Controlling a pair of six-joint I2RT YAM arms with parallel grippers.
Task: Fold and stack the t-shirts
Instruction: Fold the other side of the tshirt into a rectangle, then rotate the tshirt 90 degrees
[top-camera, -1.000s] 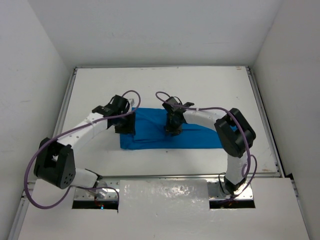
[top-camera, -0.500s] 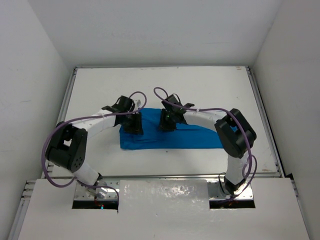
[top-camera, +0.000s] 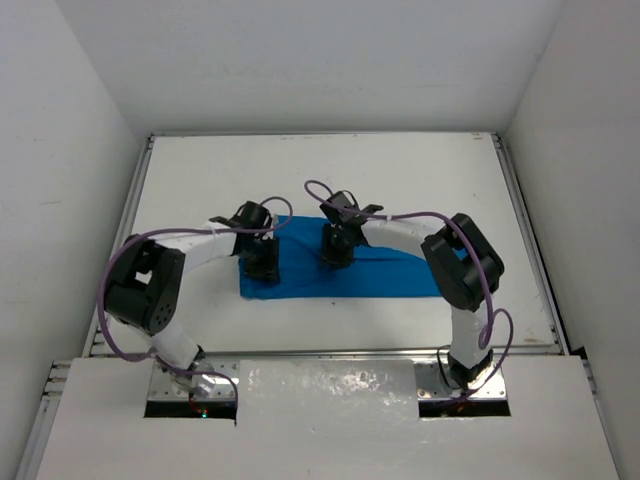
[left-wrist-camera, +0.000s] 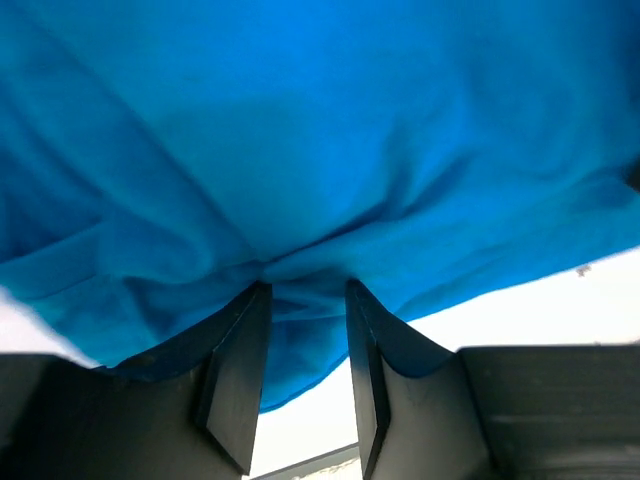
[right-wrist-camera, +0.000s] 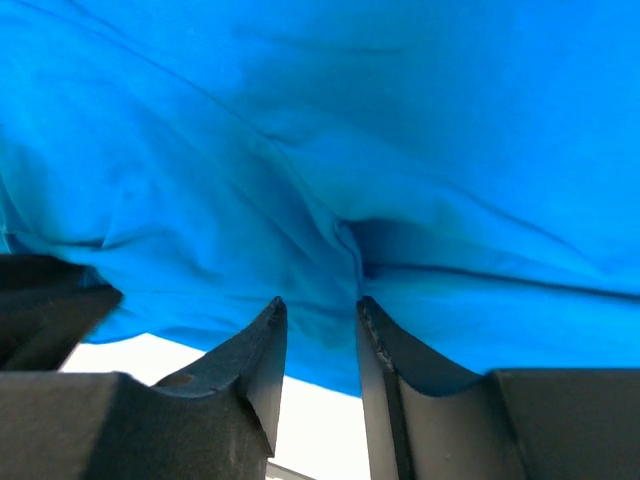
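The bright blue t-shirt (top-camera: 390, 275) lies as a wide strip across the middle of the white table (top-camera: 330, 165). My left gripper (top-camera: 265, 262) is over its left part and my right gripper (top-camera: 335, 252) is near its middle, both over the near half. In the left wrist view the gripper (left-wrist-camera: 307, 290) is part open over a puckered fold of the t-shirt (left-wrist-camera: 300, 130). In the right wrist view the gripper (right-wrist-camera: 318, 305) is likewise part open over bunched cloth of the t-shirt (right-wrist-camera: 350, 120). White table shows below the cloth.
White walls enclose the table on the left, back and right. A metal rail (top-camera: 330, 352) runs along the near edge by the arm bases. Purple cables (top-camera: 400, 215) loop over both arms.
The left gripper has moved down to the shirt. The blue patch has stayed about as wide front to back.
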